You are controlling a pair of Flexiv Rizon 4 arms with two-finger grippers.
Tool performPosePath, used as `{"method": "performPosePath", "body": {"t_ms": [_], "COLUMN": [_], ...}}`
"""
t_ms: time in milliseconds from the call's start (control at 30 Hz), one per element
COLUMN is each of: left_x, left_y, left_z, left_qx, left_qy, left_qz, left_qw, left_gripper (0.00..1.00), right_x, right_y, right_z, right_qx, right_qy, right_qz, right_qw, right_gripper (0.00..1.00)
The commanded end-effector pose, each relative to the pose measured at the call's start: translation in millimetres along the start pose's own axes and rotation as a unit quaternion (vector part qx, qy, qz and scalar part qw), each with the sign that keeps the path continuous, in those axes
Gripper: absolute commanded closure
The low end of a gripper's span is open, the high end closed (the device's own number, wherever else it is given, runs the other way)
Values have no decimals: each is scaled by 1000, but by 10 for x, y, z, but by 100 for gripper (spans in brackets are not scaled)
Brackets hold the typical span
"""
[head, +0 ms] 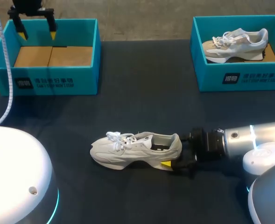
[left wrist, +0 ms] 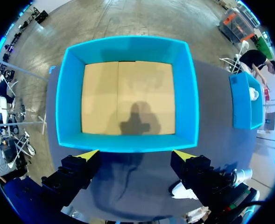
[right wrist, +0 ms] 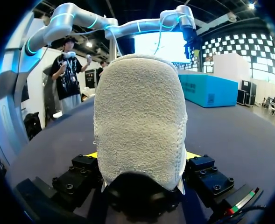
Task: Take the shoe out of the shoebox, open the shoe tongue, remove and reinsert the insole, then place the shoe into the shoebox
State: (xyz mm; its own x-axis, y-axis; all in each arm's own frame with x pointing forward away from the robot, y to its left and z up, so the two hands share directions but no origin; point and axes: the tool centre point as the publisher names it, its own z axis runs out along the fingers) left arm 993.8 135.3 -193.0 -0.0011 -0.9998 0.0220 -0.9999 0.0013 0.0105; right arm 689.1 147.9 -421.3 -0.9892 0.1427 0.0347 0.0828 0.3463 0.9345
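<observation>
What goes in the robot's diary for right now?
white lace-up sneaker: on dark table | right fingers: shut on its heel | left fingers: open above empty teal cardboard box

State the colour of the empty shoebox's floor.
The floor is tan cardboard; best in left wrist view.

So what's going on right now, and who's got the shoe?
The right gripper is closed on the heel of the white shoe, which sits on the table, outside either box. The left gripper hangs open above the empty left shoebox, touching nothing. A second shoe lies in the right shoebox.
</observation>
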Motion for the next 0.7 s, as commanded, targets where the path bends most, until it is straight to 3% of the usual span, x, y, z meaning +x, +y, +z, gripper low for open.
{"method": "performPosePath", "body": {"t_ms": [33,333,500,700], "left_x": [252,646,871,1137], "left_y": [326,726,938,1192], "left_z": [-92,-140,-122,-119], "left_qx": [16,16,-19,-27], "left_qy": [-18,-25,-12,-10], "left_qz": [-11,-26,-35,-28], "left_qw": [1000,999,999,999], "left_gripper": [0,0,0,0], "right_x": [15,15,15,15], "right_y": [21,21,21,21], "right_z": [9,9,9,9], "right_qx": [4,4,4,4], "right_qy": [1,1,1,1], "right_qz": [0,0,0,0], "right_qw": [1000,1000,1000,1000], "right_gripper": [100,100,100,100]}}
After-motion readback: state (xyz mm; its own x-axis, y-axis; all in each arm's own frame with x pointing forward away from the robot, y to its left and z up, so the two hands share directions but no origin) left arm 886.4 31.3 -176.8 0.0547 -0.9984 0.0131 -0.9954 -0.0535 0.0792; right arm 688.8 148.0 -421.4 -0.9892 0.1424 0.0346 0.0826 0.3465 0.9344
